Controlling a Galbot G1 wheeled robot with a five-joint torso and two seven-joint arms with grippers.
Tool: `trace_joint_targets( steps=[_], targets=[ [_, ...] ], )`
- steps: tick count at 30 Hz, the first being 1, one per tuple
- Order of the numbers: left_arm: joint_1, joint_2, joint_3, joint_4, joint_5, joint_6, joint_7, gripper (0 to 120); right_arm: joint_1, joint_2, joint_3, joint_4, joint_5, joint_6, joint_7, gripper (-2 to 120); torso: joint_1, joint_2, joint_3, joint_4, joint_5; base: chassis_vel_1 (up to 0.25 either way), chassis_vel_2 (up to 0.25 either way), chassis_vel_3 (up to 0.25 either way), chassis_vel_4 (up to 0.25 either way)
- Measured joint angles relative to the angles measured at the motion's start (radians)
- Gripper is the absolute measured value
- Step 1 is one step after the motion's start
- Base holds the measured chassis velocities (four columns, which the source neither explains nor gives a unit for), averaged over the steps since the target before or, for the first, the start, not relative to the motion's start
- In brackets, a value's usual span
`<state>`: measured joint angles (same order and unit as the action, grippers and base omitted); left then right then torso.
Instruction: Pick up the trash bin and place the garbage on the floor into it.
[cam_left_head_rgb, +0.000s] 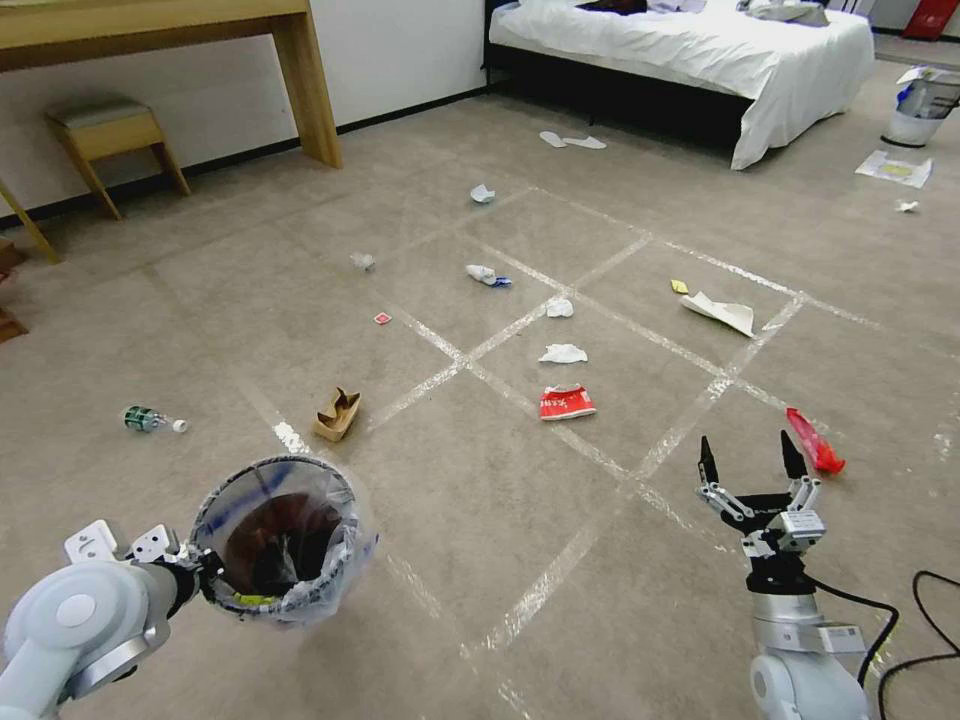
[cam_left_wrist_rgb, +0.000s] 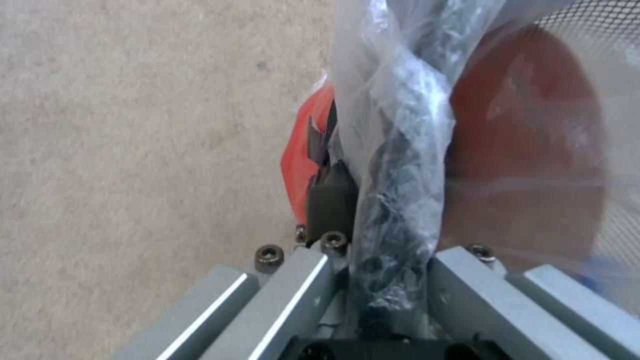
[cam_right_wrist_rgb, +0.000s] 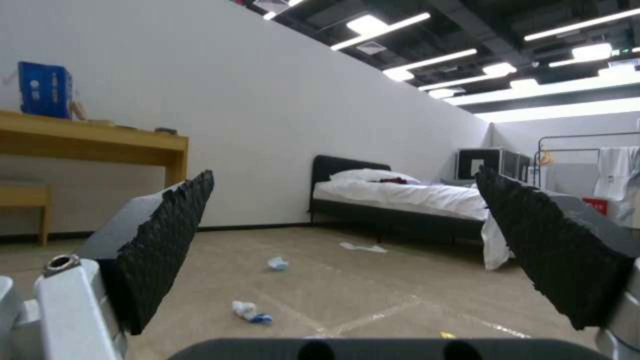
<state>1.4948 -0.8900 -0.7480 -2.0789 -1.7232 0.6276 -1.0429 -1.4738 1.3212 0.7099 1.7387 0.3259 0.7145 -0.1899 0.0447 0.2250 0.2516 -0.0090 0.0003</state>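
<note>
We count two bins: one trash bin and one white bin. On the floor lie one plastic bottle, one cardboard tray, one crushed red-white cup and one long red wrapper. We see two grippers, the left gripper and the right gripper.
</note>
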Motion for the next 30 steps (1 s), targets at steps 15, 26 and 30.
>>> trace_joint_targets(
  steps=[15, 26, 30],
  targets=[
    [0.001, 0.006, 0.008, 0.002, 0.006, -0.001, 0.005, 0, -0.003, 0.001, 0.004, -0.002, 0.004, -0.001, 0.0, 100, 0.0, 0.0, 0.0, 0.0002, -0.0001, -0.142, 0.157, 0.15, -0.149],
    [0.001, -0.002, 0.017, 0.009, 0.026, -0.002, 0.018, 0, 0.003, -0.001, 0.004, -0.009, 0.01, 0.0, 0.0, 100, 0.0, 0.0, 0.0, 0.0002, 0.0002, -0.17, 0.159, 0.155, -0.166],
    [0.001, -0.003, 0.017, 0.013, 0.027, -0.002, 0.019, 0, 0.011, -0.003, -0.002, -0.016, 0.014, -0.001, 0.0, 100, 0.0, 0.0, 0.0, 0.0001, -0.0001, -0.177, 0.186, 0.173, -0.192]
  ],
)
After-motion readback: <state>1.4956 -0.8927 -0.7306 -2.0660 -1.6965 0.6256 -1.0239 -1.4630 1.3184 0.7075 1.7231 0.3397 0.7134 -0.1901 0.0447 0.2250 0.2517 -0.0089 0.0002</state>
